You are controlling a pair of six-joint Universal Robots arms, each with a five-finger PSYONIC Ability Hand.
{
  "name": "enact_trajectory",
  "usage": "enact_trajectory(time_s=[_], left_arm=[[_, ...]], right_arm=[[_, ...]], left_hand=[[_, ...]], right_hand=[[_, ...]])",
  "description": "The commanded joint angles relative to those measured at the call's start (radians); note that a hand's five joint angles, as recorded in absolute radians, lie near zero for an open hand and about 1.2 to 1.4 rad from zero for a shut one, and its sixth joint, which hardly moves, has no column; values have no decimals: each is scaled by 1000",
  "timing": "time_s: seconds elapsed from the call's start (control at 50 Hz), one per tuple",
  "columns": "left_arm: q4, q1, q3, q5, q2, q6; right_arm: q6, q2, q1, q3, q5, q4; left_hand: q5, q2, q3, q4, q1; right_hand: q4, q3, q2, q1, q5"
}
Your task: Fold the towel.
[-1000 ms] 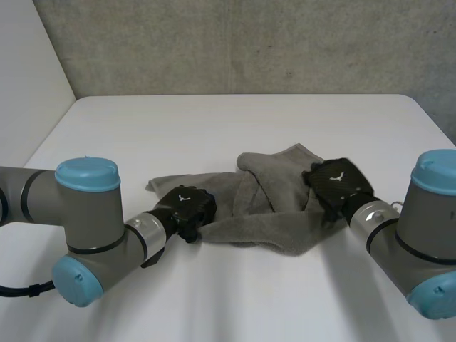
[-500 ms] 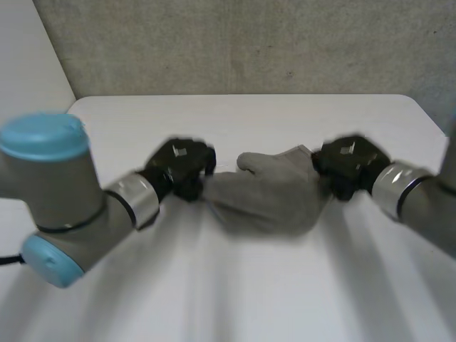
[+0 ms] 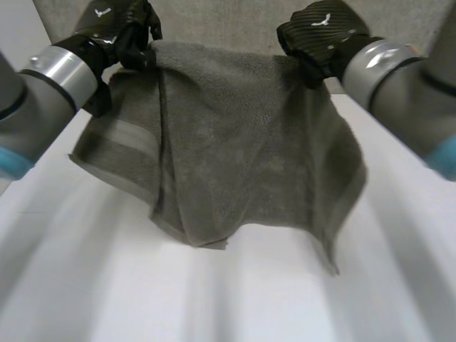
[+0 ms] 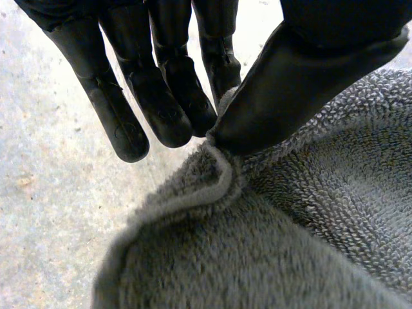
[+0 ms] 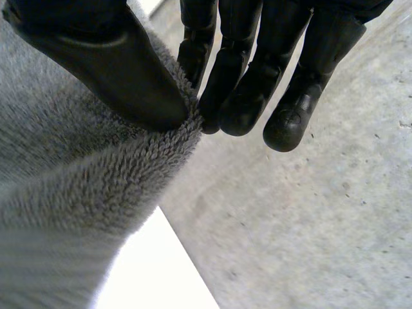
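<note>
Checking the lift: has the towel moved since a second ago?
Yes. The towel went up from the table; its top edge now hangs in front of the grey wall.

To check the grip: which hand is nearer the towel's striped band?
Left. The left hand pinches the towel at its top edge, above the band; the right hand pinches the same edge's other end.

Towel (image 3: 249, 142) of matt, seemingly terry cloth
</note>
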Motion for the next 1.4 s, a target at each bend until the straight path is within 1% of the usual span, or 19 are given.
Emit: enact_trajectory(time_s=[0.02,0.06,0.12,0.26,0.3,0.32,0.36,0.4,0.48,0.5,0.6,0.64,0.68,0.72,0.8,0.84,1.06,1.18,1.4], left_arm=[[73,-3,276,-10,-201,-7],[98,-3,344,-16,-213,-11],[156,-6,485,-54,-206,-29],[167,-5,440,-62,-115,-49],[162,0,355,-59,-91,-46],[161,3,287,-51,-77,-44],[161,13,198,-28,-58,-43],[164,41,-10,42,-23,-41],[176,56,-206,119,-5,-29],[176,56,-288,148,-5,-14],[179,58,-507,179,-14,86],[178,59,-565,182,-23,135],[170,63,-655,185,-44,251],[166,70,-685,187,-48,308],[162,108,-726,185,-38,417],[161,115,-728,184,-38,422],[159,132,-726,179,-32,421],[158,132,-736,179,-32,421],[161,147,-754,182,-17,422]], right_arm=[[-50,251,28,-380,218,-90],[-45,306,28,-588,274,-118],[-30,301,30,-696,276,-121],[-20,231,56,-630,224,-67],[-36,185,71,-406,150,94],[-36,185,71,-405,150,95],[-66,156,70,-187,103,167],[-90,140,70,-70,76,170],[-180,114,70,236,38,134],[-180,114,70,237,38,134],[-278,105,56,504,49,98],[-301,102,44,546,49,98],[-317,93,30,574,50,98],[-317,45,7,605,46,95],[-286,-9,2,611,40,85],[-205,-51,5,600,38,60],[-20,-127,5,589,32,-58],[-13,2,13,496,57,-67],[-10,243,22,279,190,-11]], left_hand=[[73,59,64,37,119],[73,59,64,37,119],[73,59,64,37,119],[73,59,64,37,119],[73,59,64,37,119],[73,59,64,37,119],[73,59,64,37,119],[73,59,64,37,119],[73,59,64,37,119],[73,59,64,37,119],[73,59,64,37,119],[73,59,64,37,119],[73,59,64,37,119],[73,59,64,37,119],[73,59,64,37,119],[73,59,64,37,119],[73,59,64,37,119],[73,59,64,37,119],[73,59,64,37,119]], right_hand=[[53,56,77,75,69],[53,56,77,75,69],[53,56,77,75,69],[53,56,77,75,69],[53,56,77,75,69],[53,56,77,75,69],[53,56,77,75,69],[53,56,77,75,69],[45,48,69,68,61],[45,48,69,68,61],[-292,-289,-268,-269,-276],[-377,-374,-353,-354,-361],[-475,-471,-450,-452,-459],[-679,-676,-655,-657,-663],[-812,-809,-788,-790,-796],[-993,-990,-969,-971,-978],[-1169,-1166,-1145,-1146,-1153],[-1169,-1166,-1145,-1146,-1153],[-1068,-1064,-1044,-1045,-1052]])
